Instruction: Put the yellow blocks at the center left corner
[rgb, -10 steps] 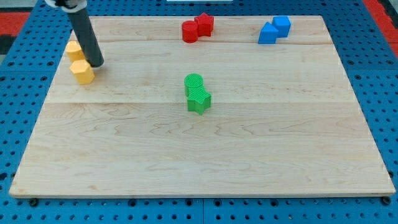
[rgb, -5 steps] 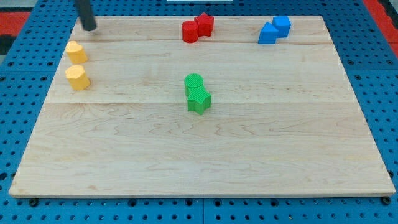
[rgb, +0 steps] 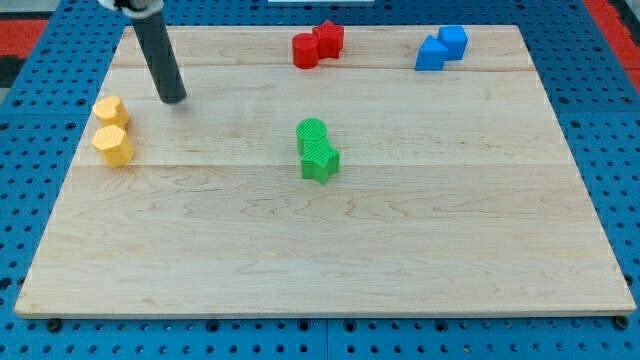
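Observation:
Two yellow blocks stand touching at the board's left edge: a rounded one (rgb: 107, 110) above a hexagonal one (rgb: 114, 146). My tip (rgb: 175, 99) rests on the board to the right of the upper yellow block, a clear gap away from both. The rod leans up toward the view's top left.
A red cylinder (rgb: 305, 51) and a red star block (rgb: 328, 39) sit at the top middle. A blue triangular block (rgb: 431, 53) and a blue cube (rgb: 453, 42) sit at the top right. A green cylinder (rgb: 312, 134) and a green star block (rgb: 321, 162) stand at the centre. The wooden board (rgb: 400, 240) lies on a blue pegboard.
Both yellow blocks have shifted left and down toward the board's left edge. My tip went to the top left corner, then came back down and right to beside the yellow blocks.

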